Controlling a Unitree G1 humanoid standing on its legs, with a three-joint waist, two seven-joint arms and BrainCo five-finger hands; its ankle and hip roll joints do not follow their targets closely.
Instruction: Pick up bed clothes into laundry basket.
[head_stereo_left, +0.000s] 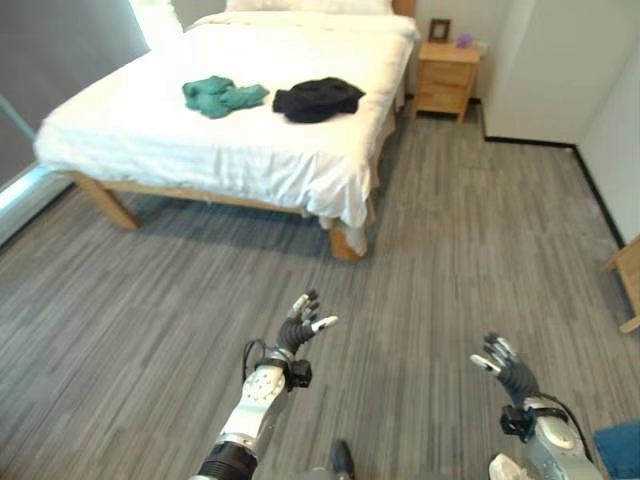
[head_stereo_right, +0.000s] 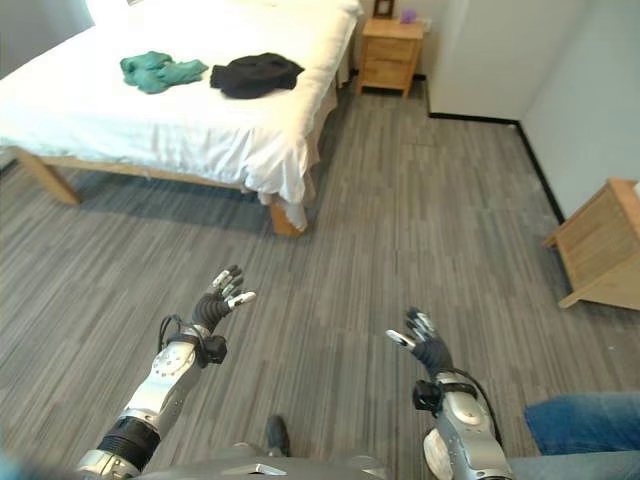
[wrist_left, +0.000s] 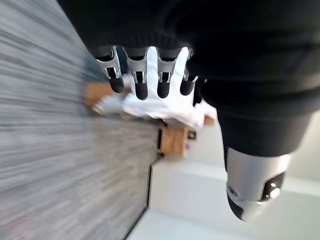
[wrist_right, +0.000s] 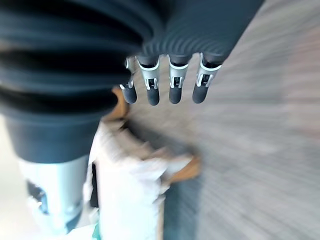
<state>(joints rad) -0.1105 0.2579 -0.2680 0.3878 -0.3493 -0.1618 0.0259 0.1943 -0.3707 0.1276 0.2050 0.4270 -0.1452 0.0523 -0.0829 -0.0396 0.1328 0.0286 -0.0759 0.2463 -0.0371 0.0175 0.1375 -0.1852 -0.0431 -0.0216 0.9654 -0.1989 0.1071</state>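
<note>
- I have the left robot hand (head_stereo_left: 298, 330) raised over the grey wood-plank floor (head_stereo_left: 180, 300), fingers spread wide and relaxed, nothing in it. My left wrist view shows the same: straight fingers (wrist_left: 141, 82) in a row with only the room beyond them.
- The right robot hand (head_stereo_right: 424, 343) is raised too, palm turned inward, fingers straight and apart, carrying nothing. In its wrist view the fingers (wrist_right: 175, 82) hang free above the floor.
- Both hands are well apart from the bed and from each other.
- The wide bed with white sheets on a light wooden frame (head_stereo_left: 250, 130) stands across the floor ahead of me, on my left half of the head view.
- Two pieces of clothing lie on top of the sheets, near the foot corner closest to me: a crumpled teal green garment (head_stereo_left: 222, 96) and, just beside it on its right, a bunched black garment (head_stereo_left: 318, 99). They look close together but I cannot tell if they touch.
- A small light wooden nightstand with a drawer (head_stereo_left: 446, 78) stands against the far wall beside the head of the bed, with a dark picture frame (head_stereo_left: 439, 30) and a small purple object (head_stereo_left: 463, 40) on top.
- At the right edge there is a slanted piece of light wooden furniture (head_stereo_right: 600, 245) by the white wall (head_stereo_right: 585, 90).
- A person's blue-jeaned leg (head_stereo_right: 580, 425) shows in the lower right corner, near my right arm.
</note>
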